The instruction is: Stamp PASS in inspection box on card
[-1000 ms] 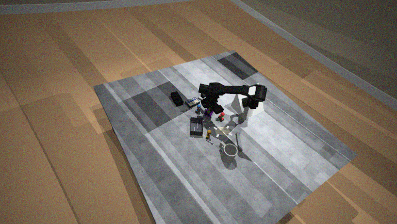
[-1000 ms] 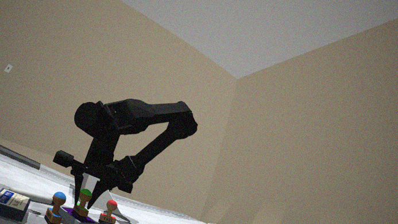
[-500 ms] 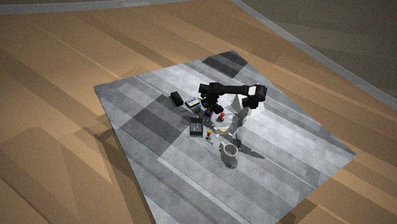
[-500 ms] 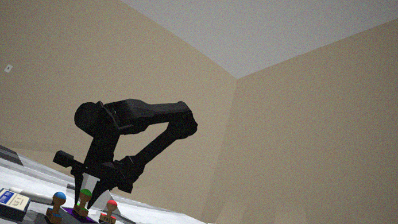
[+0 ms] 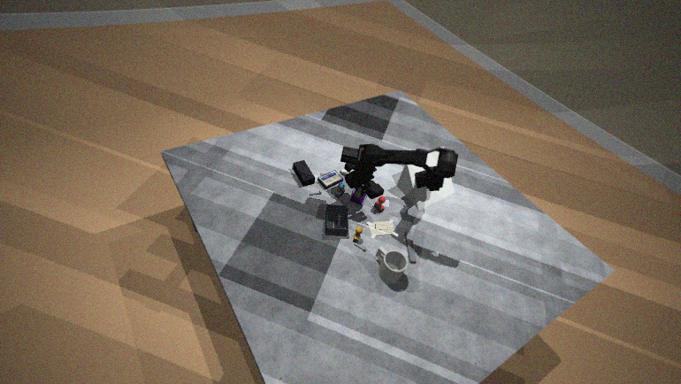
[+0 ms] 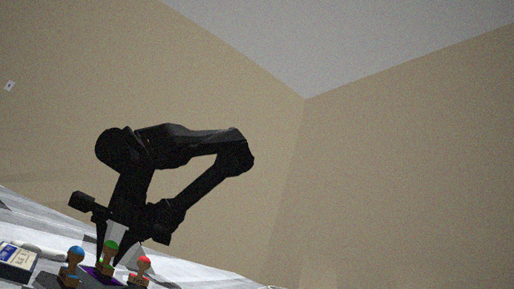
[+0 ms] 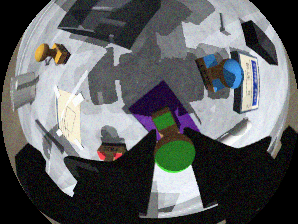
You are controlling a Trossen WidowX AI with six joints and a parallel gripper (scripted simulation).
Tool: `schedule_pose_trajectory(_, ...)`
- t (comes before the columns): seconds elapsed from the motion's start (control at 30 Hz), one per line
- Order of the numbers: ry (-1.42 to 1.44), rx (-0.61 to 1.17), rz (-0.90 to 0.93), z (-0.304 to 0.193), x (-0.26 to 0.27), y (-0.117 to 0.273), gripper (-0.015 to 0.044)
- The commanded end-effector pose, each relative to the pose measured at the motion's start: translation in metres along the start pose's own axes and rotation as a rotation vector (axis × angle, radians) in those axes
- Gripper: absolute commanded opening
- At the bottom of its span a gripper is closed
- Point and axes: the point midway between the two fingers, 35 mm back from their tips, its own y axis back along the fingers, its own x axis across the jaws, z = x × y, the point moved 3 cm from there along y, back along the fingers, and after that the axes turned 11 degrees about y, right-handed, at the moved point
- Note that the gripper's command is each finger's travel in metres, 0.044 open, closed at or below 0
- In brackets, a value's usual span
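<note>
My gripper (image 5: 360, 191) (image 6: 107, 263) (image 7: 169, 132) is shut on the green-topped wooden stamp (image 6: 110, 245) (image 7: 175, 156), which stands upright between the fingers. Its lettering is not readable. Its base is over the purple pad (image 6: 90, 273) (image 7: 162, 92); whether it touches is unclear. The pale card (image 5: 382, 227) (image 7: 70, 117) lies apart from the pad, with printed outlines; no stamped print can be made out at this size. A box (image 5: 330, 179) (image 6: 14, 258) (image 7: 248, 82) labelled STAMP PAD lies beyond the blue-topped stamp (image 6: 75, 252) (image 7: 232, 74).
A red-topped FAIL stamp (image 5: 380, 202) (image 6: 139, 274) (image 7: 110, 151) stands between pad and card. A yellow-topped stamp (image 5: 358, 232) (image 7: 45, 52) stands near the black tray (image 5: 336, 234). A white mug (image 5: 393, 266) (image 7: 24, 91) is past the card. A black block (image 5: 302, 172) (image 7: 260, 40) lies near the labelled box.
</note>
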Motion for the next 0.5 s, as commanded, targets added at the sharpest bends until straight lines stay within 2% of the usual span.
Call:
schedule_pose_trajectory(0.0, 0.006, 0.000, -0.003, 0.000, 0.000, 0.003, 0.0000)
schedule_pose_trajectory(0.47, 0.006, 0.000, -0.004, 0.001, -0.001, 0.017, 0.0000)
